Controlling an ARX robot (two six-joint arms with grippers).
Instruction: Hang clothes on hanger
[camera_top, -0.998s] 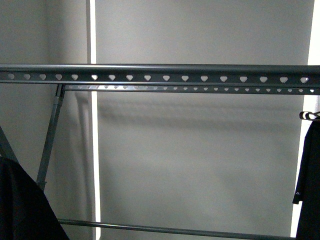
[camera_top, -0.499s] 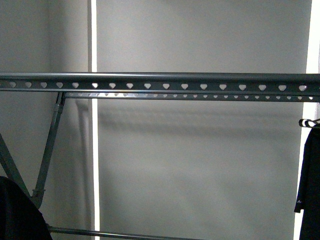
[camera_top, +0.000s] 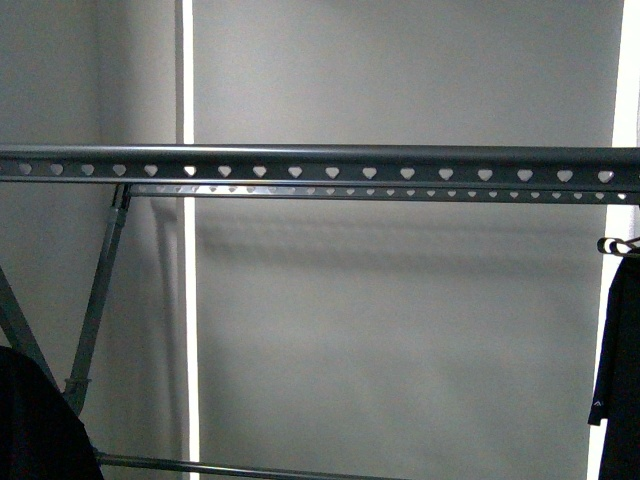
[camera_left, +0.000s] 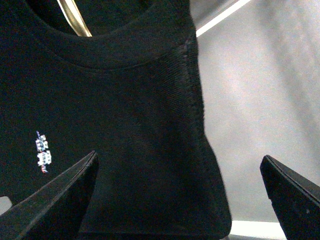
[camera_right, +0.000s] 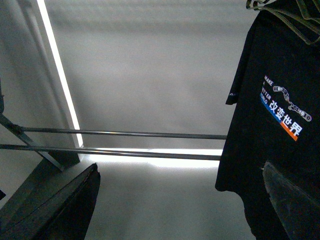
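At left wrist: left gripper (camera_left: 178, 159) spread wide, nothing clamped. Dark fingers (camera_left: 60, 197) flanking black short-sleeved T-shirt (camera_left: 130, 110) with small white chest print, close ahead. Thin shiny metal hanger (camera_left: 74, 17) inside its collar. In front view, T-shirt low at left edge, well beneath top rail of large dark grey metal clothes rack (camera_top: 320, 165) with heart-punched rails, just beside crossed legs; contact with rack not discernible.

At right wrist: right gripper (camera_right: 180, 169) also wide open, empty. Beyond it, rack's two lower bars (camera_right: 125, 134), pale wall (camera_right: 150, 65), and second black T-shirt (camera_right: 270, 150) with white lettering, blue bar and chain-like graphic, hanging near rack's right end.
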